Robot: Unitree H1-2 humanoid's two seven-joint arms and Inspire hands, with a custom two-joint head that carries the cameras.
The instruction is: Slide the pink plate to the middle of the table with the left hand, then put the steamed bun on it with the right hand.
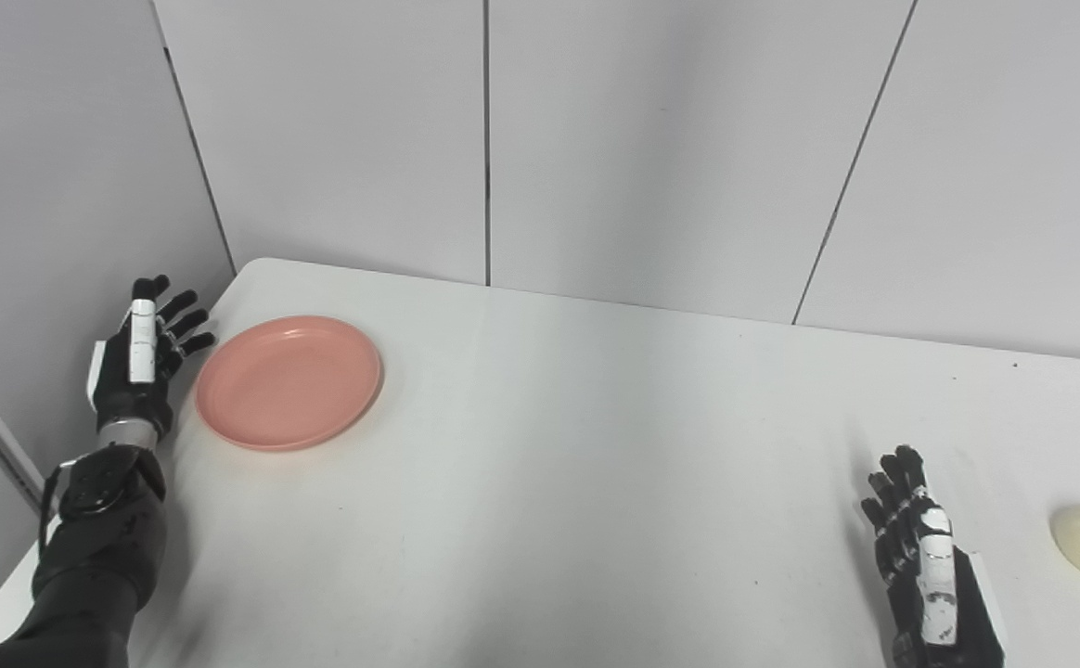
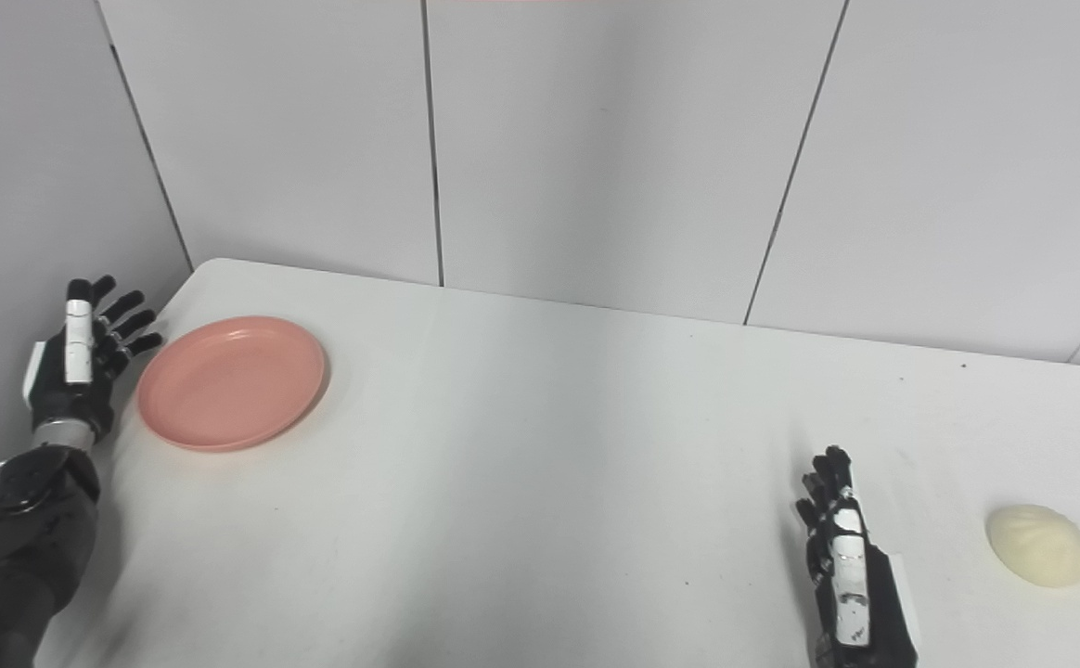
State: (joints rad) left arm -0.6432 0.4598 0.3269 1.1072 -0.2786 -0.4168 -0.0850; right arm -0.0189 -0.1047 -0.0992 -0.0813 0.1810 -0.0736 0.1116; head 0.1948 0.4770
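Note:
The pink plate [image 1: 289,381] lies flat near the table's far left corner. Just left of its rim my left hand [image 1: 143,351] stands open, fingers spread toward the back, a small gap from the plate. The pale steamed bun [image 2: 1037,545] rests on the table at the right, near the front. My right hand [image 2: 842,547] is low at the front right, open with fingers pointing away, holding nothing, a hand's width left of the bun.
The white table [image 1: 596,445] has its left edge right by my left arm. Grey wall panels [image 1: 651,139] close the back and left sides.

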